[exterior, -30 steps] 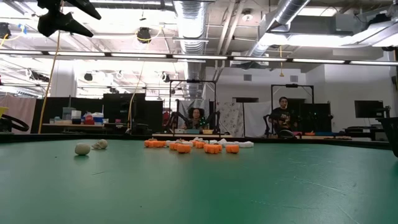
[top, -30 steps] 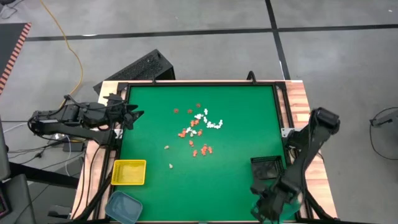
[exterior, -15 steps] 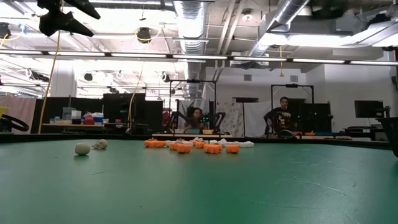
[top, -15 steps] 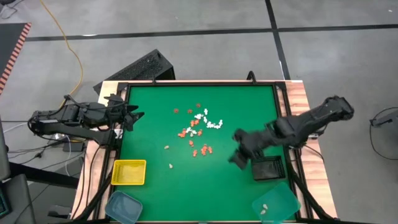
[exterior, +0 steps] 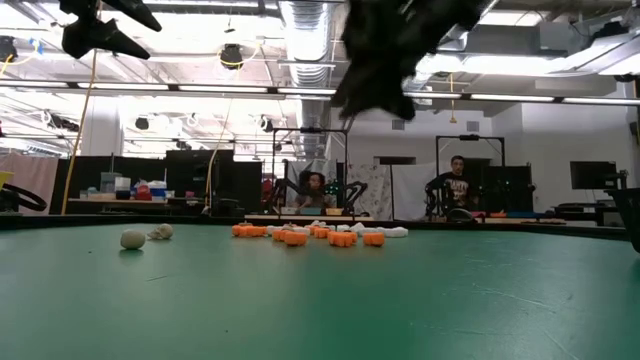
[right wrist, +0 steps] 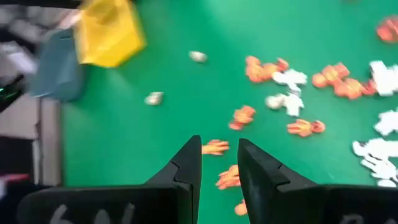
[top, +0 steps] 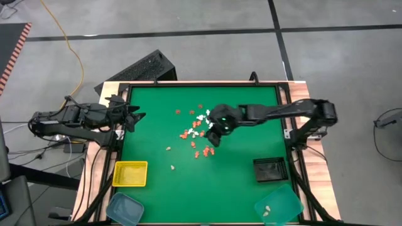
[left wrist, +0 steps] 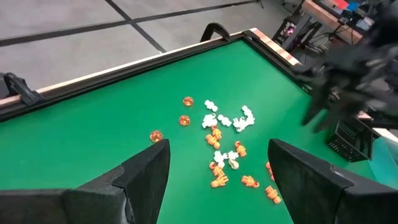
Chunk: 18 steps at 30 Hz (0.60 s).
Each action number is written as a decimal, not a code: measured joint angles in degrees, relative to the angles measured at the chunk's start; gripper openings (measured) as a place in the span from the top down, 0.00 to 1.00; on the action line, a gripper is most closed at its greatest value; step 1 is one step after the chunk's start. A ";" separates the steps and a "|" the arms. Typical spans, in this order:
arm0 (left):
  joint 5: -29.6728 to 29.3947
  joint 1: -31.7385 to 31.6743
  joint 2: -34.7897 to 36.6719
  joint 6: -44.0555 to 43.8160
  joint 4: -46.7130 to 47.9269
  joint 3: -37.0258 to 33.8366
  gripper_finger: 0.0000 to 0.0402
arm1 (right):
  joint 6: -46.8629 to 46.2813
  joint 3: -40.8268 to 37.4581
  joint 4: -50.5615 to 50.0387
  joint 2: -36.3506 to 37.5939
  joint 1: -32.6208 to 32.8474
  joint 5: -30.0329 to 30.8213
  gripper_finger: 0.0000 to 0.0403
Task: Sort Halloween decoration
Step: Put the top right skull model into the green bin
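The Halloween decoration pieces (top: 200,129) lie loose on the green mat near the table's middle: small orange and white trinkets, also seen in the low view (exterior: 310,234), the left wrist view (left wrist: 227,146) and the right wrist view (right wrist: 292,93). Two cream pieces (top: 171,158) lie apart, nearer the front left. My right gripper (top: 212,137) hangs above the right side of the pile, its fingers (right wrist: 219,152) a narrow gap apart with nothing between them. My left gripper (top: 135,117) waits open above the table's left edge, fingers wide apart (left wrist: 217,152).
A yellow tray (top: 130,174) and a teal tray (top: 124,208) sit at the front left. A black tray (top: 271,169) and a second teal tray (top: 278,206) holding two cream pieces sit at the front right. People sit in the room beyond the table (exterior: 455,185).
My right gripper has swung from over the front-right teal tray toward the table's far edge and left, past the black tray, to above the pile, turning as it went. The trinkets on the mat have stayed where they were.
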<state>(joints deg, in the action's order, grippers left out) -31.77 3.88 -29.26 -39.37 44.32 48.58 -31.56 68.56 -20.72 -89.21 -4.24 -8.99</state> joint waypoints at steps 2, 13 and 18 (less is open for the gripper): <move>0.00 -0.02 0.02 -0.56 0.00 0.00 0.35 | -0.34 2.04 -0.19 -3.46 -0.24 0.05 0.75; 0.04 -0.01 0.00 -1.94 0.00 0.00 0.35 | -8.24 25.44 -21.48 -22.54 1.41 12.97 0.75; 0.06 -0.01 0.01 -2.04 0.00 0.00 0.35 | -12.05 35.31 -29.24 -29.30 2.06 15.03 0.75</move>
<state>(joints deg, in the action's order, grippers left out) -31.71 3.87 -29.24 -41.41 44.31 48.58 -43.60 103.87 -49.96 -118.51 -2.17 6.03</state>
